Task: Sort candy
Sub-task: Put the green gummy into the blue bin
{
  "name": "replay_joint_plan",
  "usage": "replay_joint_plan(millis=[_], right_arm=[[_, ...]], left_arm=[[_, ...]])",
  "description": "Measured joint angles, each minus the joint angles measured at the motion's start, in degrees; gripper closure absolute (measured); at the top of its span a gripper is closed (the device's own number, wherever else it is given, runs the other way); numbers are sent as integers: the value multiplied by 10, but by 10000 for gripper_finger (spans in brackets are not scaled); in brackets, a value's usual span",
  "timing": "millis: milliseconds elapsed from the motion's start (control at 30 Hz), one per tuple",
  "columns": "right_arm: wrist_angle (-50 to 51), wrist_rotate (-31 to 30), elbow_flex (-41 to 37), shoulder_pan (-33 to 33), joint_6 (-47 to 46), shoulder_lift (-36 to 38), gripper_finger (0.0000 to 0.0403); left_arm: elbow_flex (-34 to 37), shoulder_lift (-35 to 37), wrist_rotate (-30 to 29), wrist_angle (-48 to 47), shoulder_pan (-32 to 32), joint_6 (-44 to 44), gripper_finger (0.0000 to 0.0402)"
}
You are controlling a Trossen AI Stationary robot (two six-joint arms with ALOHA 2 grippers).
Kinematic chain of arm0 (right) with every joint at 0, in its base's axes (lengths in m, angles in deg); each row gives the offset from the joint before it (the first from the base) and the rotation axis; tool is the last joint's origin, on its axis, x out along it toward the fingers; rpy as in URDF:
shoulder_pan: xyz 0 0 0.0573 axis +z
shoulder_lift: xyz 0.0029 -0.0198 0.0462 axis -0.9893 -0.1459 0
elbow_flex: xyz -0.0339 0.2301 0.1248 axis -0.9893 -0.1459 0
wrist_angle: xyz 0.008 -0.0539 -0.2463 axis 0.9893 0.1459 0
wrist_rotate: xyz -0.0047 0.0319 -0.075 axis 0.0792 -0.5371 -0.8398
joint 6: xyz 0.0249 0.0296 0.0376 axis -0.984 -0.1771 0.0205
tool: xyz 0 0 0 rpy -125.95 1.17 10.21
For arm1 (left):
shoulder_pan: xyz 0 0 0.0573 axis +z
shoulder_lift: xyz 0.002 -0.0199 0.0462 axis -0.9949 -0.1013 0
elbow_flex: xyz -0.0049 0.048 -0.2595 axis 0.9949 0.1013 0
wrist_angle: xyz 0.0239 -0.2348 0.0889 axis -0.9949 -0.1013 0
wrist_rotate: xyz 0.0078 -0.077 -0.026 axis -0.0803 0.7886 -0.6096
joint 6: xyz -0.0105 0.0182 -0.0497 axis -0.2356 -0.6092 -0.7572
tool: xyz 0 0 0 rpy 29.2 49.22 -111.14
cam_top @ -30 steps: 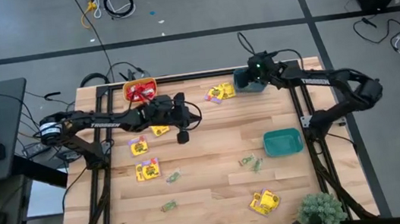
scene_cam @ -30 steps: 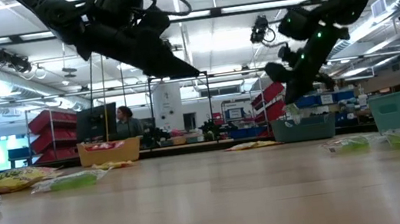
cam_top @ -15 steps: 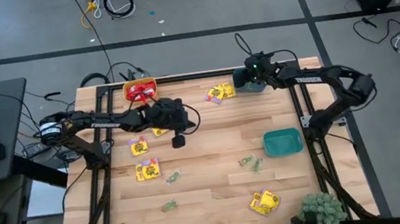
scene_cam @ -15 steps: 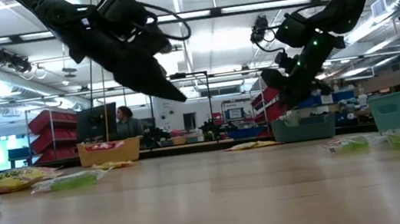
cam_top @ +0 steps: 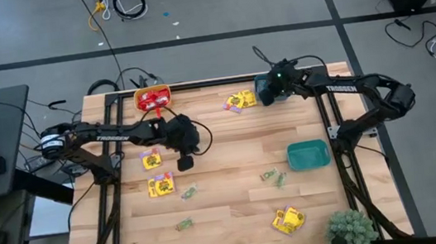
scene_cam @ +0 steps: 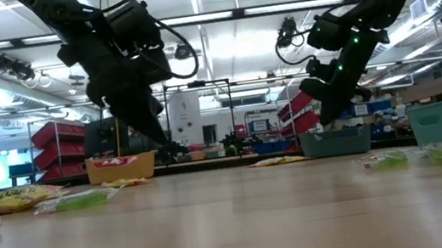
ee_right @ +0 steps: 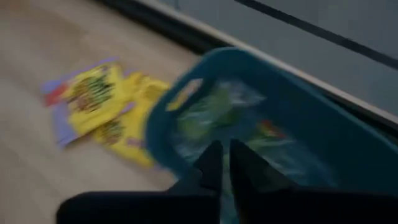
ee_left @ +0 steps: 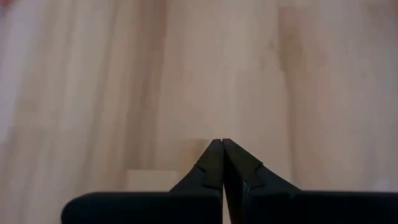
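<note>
Candy packets lie scattered on the wooden table: yellow ones [cam_top: 152, 158], [cam_top: 161, 185], [cam_top: 288, 219] and pale green ones [cam_top: 271, 178], [cam_top: 183, 224]. My left gripper [cam_top: 183, 165] hangs shut over bare wood [ee_left: 222, 142], tipped down, just right of the yellow packets. My right gripper [cam_top: 263, 95] is shut with nothing between its fingers. It hovers over a dark teal bowl [ee_right: 186, 93] at the far edge, which holds green candy [ee_right: 205, 115]. Two yellow packets [ee_right: 99, 102] lie flat beside that bowl.
An orange bowl [cam_top: 153, 98] with red candy stands at the far left. A second teal bowl [cam_top: 307, 154] sits at the right edge. A green plant [cam_top: 350, 231] stands at the near right corner. Bare wood shows in the table's middle.
My left gripper has gone down and toward the table's near left, away from the orange bowl, and has tipped to point more steeply down. It has stayed shut. My right gripper has kept its place over the dark teal bowl.
</note>
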Motion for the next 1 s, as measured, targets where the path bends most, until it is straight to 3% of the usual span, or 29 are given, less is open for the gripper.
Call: replay_joint_plan(millis=[167,333,567,833,1000], right_arm=[[-3,2,0,45,9,7,380],[-4,2,0,102,9,7,386],[-11,-21,0,168,3,7,391],[-35,-31,0,203,-1,7,387],[-48,-31,0,211,-1,7,391]], left_arm=[[0,4,40,-27,-3,-44,401],[0,4,39,-128,-19,-50,394],[0,4,43,-222,-66,-64,340],[0,3,64,-163,-107,-94,255],[0,-13,69,-86,-106,-98,231]])
